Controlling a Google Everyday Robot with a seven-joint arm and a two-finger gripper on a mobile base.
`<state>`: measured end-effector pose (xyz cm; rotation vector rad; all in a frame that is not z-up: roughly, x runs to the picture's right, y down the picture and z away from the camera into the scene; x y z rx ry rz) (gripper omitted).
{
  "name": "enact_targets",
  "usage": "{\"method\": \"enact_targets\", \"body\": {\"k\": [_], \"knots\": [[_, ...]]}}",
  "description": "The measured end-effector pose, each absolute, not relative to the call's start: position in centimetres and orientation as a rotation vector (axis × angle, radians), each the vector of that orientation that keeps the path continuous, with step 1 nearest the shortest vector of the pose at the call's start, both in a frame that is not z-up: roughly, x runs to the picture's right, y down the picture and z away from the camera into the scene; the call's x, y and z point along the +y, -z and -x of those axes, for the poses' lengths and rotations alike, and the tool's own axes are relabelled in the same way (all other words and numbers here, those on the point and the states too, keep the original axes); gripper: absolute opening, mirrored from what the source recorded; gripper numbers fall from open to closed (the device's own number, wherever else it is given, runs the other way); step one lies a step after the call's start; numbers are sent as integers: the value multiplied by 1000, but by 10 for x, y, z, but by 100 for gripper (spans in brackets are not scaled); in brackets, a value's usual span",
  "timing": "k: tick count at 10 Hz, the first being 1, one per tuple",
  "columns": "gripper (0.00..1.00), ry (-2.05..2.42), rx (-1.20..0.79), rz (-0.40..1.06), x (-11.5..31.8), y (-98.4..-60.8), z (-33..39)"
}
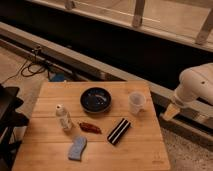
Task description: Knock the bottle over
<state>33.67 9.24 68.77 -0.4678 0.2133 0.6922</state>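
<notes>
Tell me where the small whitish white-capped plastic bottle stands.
The bottle stands upright on the wooden table's left side, camera view, left of the dark round bowl; the gripper hangs beyond the right edge.

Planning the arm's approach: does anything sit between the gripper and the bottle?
Yes. The gripper hangs beyond the right edge of the table; the bottle stands near its left side. The clear cup and then the dark bowl lie roughly on the line between them.
</notes>
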Motion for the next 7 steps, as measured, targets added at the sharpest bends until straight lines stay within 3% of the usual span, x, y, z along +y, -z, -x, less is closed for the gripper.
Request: {"method": "enact_targets", "body": {"k": [2, 7], "knots": [[68, -690, 209, 464, 90, -688, -336], [18, -605, 123, 388, 84, -692, -274]]}}
